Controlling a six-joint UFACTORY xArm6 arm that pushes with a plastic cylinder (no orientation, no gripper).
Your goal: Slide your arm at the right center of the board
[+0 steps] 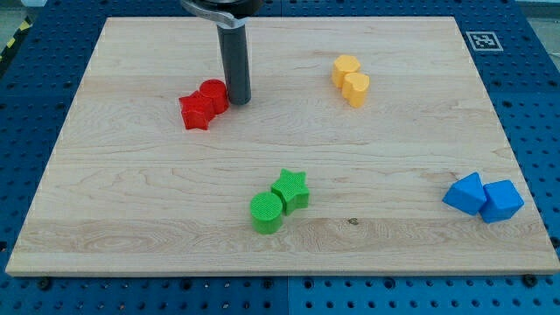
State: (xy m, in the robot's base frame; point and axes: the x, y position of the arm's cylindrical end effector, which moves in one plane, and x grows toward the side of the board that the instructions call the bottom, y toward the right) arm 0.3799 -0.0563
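Observation:
My tip point(239, 101) rests on the wooden board point(394, 149) in the upper left part of the view. It stands just right of a red cylinder point(213, 94), touching or nearly touching it. A red star-shaped block point(196, 112) lies against the cylinder's lower left. The dark rod rises from the tip to the view's top edge.
Two yellow blocks point(350, 80) sit joined at the upper middle right. A green star point(290, 189) and a green cylinder point(267, 213) sit together at the lower middle. Two blue blocks point(482, 197) lie near the right edge, low. A marker tag point(481, 40) is off the board's top right corner.

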